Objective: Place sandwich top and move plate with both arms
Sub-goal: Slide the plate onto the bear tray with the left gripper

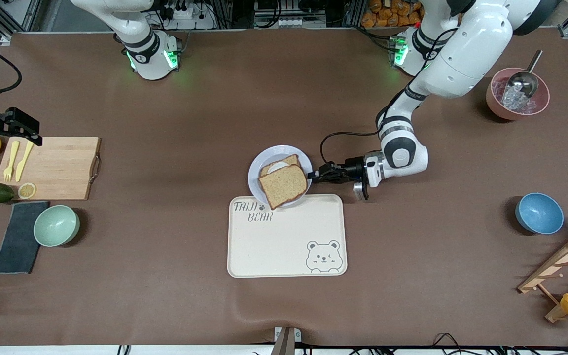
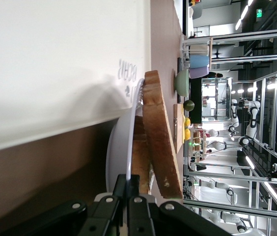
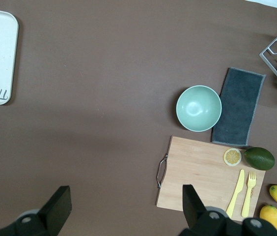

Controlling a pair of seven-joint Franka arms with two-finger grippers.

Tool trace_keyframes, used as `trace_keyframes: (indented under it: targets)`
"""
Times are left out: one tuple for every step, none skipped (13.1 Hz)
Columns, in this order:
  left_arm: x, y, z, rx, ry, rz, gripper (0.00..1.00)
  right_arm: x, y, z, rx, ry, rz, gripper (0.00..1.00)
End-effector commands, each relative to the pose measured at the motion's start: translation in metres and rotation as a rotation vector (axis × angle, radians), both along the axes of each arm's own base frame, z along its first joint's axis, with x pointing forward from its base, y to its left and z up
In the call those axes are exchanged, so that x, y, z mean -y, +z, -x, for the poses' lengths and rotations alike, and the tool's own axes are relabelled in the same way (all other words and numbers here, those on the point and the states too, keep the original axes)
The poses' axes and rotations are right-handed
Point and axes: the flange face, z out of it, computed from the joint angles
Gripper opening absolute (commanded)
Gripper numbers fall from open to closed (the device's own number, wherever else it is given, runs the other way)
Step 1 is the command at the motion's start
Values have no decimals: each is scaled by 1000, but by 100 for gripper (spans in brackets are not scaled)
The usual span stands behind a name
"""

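Observation:
The pale plate (image 1: 264, 162) lies mid-table, its near rim overlapping the far edge of the cream tray (image 1: 289, 246). On it the sandwich top (image 1: 283, 186), a light-brown slice, lies askew over a darker slice (image 1: 289, 161) with some white showing between them. My left gripper (image 1: 313, 176) is shut on the plate's rim at the side toward the left arm's end. The left wrist view shows the fingers (image 2: 137, 184) pinching the thin rim of the plate (image 2: 121, 142), with the sandwich top (image 2: 160, 147) just past it. My right gripper (image 3: 126, 199) hangs open and empty, high over bare table beside the cutting board (image 3: 207, 177).
The cutting board (image 1: 52, 167) bears a yellow fork and knife. A mint bowl (image 1: 56, 225), a grey cloth (image 1: 17, 236), an avocado and lemons lie around it. Toward the left arm's end are a blue bowl (image 1: 539, 213), a pink bowl with a scoop (image 1: 517, 93) and a wooden rack (image 1: 565, 266).

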Motion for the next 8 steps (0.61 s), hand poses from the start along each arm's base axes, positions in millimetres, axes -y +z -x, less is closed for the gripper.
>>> trace_keyframes:
  targets:
    - [9, 18, -8, 29, 20, 36, 0, 4, 3, 8, -1, -22, -3, 100]
    - [8, 23, -10, 37, 20, 38, 0, 5, 3, 8, -1, -24, -3, 100]
    - [10, 25, -9, 38, 18, 42, 0, 5, 3, 8, -1, -24, -3, 100]
    - [7, 31, -13, 47, 26, 47, 0, 5, 3, 8, 0, -24, -5, 100]
    - [6, 36, -15, 48, 32, 59, 0, 4, 3, 8, -1, -22, -5, 100]
    - [5, 42, -18, 50, 41, 75, 0, 5, 3, 8, -1, -21, -3, 100]
    - [4, 48, -21, 54, 47, 91, 0, 4, 3, 7, 1, -19, -3, 100]
    - [-2, 54, -26, 60, 62, 100, 0, 4, 3, 7, 2, -19, -3, 100]
